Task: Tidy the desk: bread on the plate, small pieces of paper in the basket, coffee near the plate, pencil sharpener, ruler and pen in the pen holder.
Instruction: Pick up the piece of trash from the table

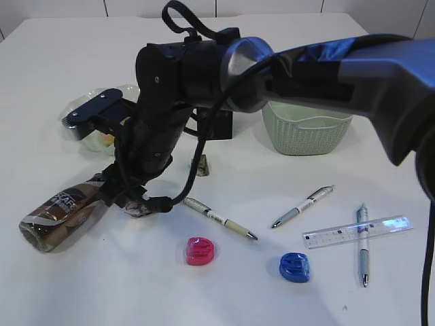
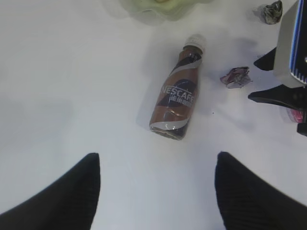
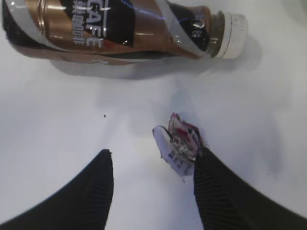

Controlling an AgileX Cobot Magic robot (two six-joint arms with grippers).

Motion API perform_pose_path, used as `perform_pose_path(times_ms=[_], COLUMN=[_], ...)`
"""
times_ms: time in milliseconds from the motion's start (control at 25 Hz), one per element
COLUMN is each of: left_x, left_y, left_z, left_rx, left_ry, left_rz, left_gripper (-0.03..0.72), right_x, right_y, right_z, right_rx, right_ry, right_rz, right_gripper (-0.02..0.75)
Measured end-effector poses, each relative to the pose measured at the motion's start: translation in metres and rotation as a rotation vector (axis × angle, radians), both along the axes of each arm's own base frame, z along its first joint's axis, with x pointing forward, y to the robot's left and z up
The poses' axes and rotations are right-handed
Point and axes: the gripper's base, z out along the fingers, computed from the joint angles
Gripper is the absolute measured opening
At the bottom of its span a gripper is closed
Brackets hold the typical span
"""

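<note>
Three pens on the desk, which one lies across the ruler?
The blue-and-silver pen at the far right. It lies crosswise over the clear ruler. The white pen and the silver pen lie on bare tabletop, clear of it.

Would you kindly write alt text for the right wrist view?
An open right gripper hovers over a crumpled paper scrap on the white desk, not yet touching it. Beyond it lies the coffee on its side, cap on.

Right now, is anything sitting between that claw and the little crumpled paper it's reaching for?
No. The right gripper is open above the crumpled paper, nothing between. The coffee lies farther off, not in the way.
</note>
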Motion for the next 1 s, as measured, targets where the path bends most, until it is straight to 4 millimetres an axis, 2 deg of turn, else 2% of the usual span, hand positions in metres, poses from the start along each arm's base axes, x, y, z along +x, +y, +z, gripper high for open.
perform_pose_path(times_ms=[200, 600, 1000], left_x=[0.0, 0.0, 0.0], left_y=[0.0, 0.0, 0.0], left_z=[0.0, 0.0, 0.0], left_rx=[0.0, 0.0, 0.0], left_ry=[0.0, 0.0, 0.0], left_rz=[0.0, 0.0, 0.0], left_gripper=[0.526, 0.526, 0.526], right_x=[0.011, 0.014, 0.016], right_y=[0.003, 0.003, 0.003], right_z=[-0.013, -0.037, -0.038], right_rx=[-0.021, -0.057, -0.052], right_ry=[-0.05, -0.015, -0.027], right_rz=[-0.02, -0.073, -0.091], right_gripper=[0.43, 0.43, 0.43])
